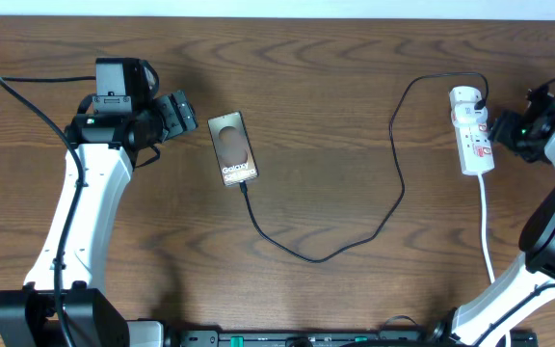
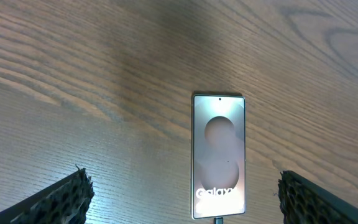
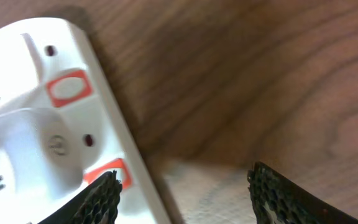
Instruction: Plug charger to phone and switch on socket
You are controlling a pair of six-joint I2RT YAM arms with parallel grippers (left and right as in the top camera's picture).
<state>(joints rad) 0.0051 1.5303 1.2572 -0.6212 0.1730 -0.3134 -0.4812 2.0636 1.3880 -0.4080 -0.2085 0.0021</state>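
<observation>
The phone point(image 1: 232, 146) lies just right of the left pincer point(image 1: 176, 114), whose jaws stand apart. The socket point(image 1: 472, 135) sits just left of the right pincer point(image 1: 505, 130), also apart.

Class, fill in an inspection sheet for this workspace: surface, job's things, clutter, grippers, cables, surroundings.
Surface: dark wooden table, bare grain.
Job's things: phone face up, charger reaching its lower edge, seemingly plugged; socket at the right, switch state unclear.
Clutter: nothing seen.
Grippers: left gripper open, near the phone; right gripper open at the socket's edge.
Cables: charger loops across to the socket; white lead runs toward the near edge.
Surroundings: pale band past the far edge.
</observation>
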